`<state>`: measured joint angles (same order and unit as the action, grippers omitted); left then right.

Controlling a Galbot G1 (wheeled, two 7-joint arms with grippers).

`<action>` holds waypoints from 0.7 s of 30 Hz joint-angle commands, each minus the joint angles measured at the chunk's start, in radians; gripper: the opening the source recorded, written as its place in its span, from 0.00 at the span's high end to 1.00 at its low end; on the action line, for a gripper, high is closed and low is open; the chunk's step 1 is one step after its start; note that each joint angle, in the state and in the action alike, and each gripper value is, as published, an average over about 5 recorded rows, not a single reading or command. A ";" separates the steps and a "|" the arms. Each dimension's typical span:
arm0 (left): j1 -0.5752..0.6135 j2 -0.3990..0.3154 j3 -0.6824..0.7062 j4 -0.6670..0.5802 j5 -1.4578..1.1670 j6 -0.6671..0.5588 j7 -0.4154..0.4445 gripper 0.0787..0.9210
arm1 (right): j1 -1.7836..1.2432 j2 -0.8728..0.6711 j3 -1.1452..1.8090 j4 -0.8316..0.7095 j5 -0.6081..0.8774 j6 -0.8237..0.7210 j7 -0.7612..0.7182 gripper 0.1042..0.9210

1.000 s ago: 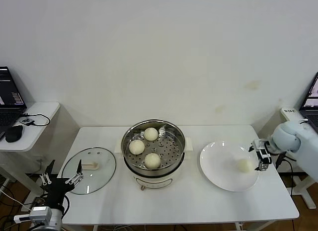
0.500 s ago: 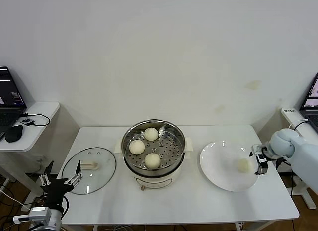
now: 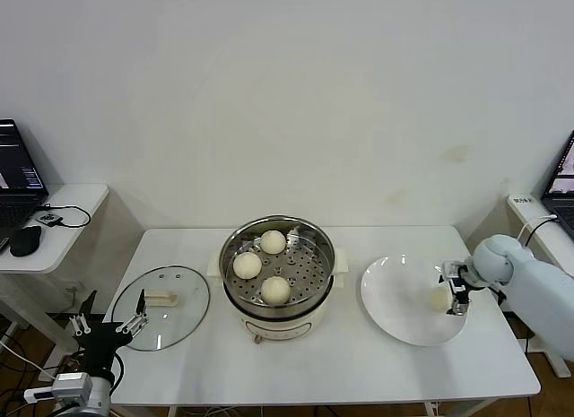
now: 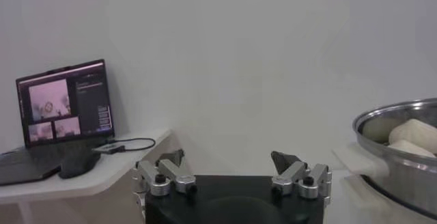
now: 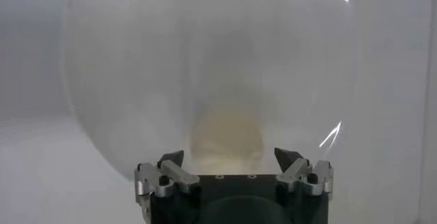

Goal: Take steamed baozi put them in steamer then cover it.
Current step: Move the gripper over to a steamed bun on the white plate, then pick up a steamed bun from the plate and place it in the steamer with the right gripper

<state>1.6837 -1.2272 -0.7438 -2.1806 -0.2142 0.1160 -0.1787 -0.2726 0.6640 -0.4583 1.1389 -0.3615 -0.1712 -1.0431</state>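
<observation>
Your right gripper sits over the right edge of the plate, fingers spread with the last bun between them; the right wrist view shows the bun just ahead of the two fingertips, which stand apart on either side of it. You cannot tell from these views whether the pads touch the bun yet. Nothing is pinched that you can confirm.

The bun rests on the plate, right under your gripper. The plate stands just beside the steamer, which is well to the left of your gripper, at the middle of the table. Three buns lie on the perforated tray inside the steamer: one at the far side, one left, one near. They sit apart from one another.

The lid lies flat on the table left of the steamer, handle up, far from your right gripper.

Your left gripper hangs parked at the near left corner of the table, just beside the lid's near edge, fingers spread wide and holding nothing. In the left wrist view the steamer rim shows off to one side with buns inside, and a laptop stands on a side table beyond.
</observation>
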 commanded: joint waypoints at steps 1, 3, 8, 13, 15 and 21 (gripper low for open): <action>-0.001 0.000 0.000 0.001 0.000 0.000 0.000 0.12 | -0.003 0.028 0.005 -0.029 -0.014 -0.003 -0.003 0.17; -0.002 -0.001 0.001 0.002 0.000 0.000 0.000 0.12 | -0.003 0.028 0.005 -0.031 -0.017 -0.002 -0.005 0.21; -0.002 -0.002 0.002 0.001 0.000 0.000 0.000 0.12 | -0.003 0.027 0.010 -0.030 -0.015 0.002 -0.009 0.32; -0.002 0.000 0.000 -0.004 0.000 0.000 0.000 0.12 | 0.030 -0.003 -0.007 0.005 0.004 -0.003 -0.025 0.37; -0.004 0.001 0.000 -0.005 0.000 0.001 0.000 0.12 | 0.059 -0.024 -0.028 0.032 0.028 -0.014 -0.033 0.37; -0.009 0.005 0.005 -0.010 0.001 0.002 0.000 0.12 | 0.237 -0.111 -0.179 0.166 0.150 -0.063 -0.052 0.37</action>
<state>1.6764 -1.2250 -0.7420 -2.1875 -0.2145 0.1173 -0.1789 -0.2107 0.6348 -0.4972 1.1738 -0.3254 -0.1941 -1.0781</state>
